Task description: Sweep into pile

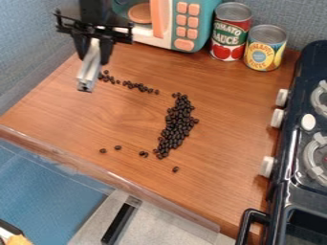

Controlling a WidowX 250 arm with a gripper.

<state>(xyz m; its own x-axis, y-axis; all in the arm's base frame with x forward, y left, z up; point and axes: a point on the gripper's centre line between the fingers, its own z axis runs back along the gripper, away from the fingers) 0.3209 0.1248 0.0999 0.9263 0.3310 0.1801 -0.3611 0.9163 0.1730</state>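
Observation:
The black gripper (93, 47) hangs over the upper left of the wooden counter, shut on a pale grey bar-like tool (90, 67) that points down. Dark beans (178, 125) form a long, dense band near the counter's middle. A thin trail of beans (139, 86) stretches from beside the tool toward the top of that band. A few loose beans (117, 148) lie at the lower left of the band, and a single bean (176, 169) sits just below it.
A teal toy microwave (185, 24) and two cans, one red (230, 32) and one yellow (265, 48), stand along the back. A black toy stove (300, 143) borders the right side. A clear raised strip (115, 179) runs along the counter's front edge.

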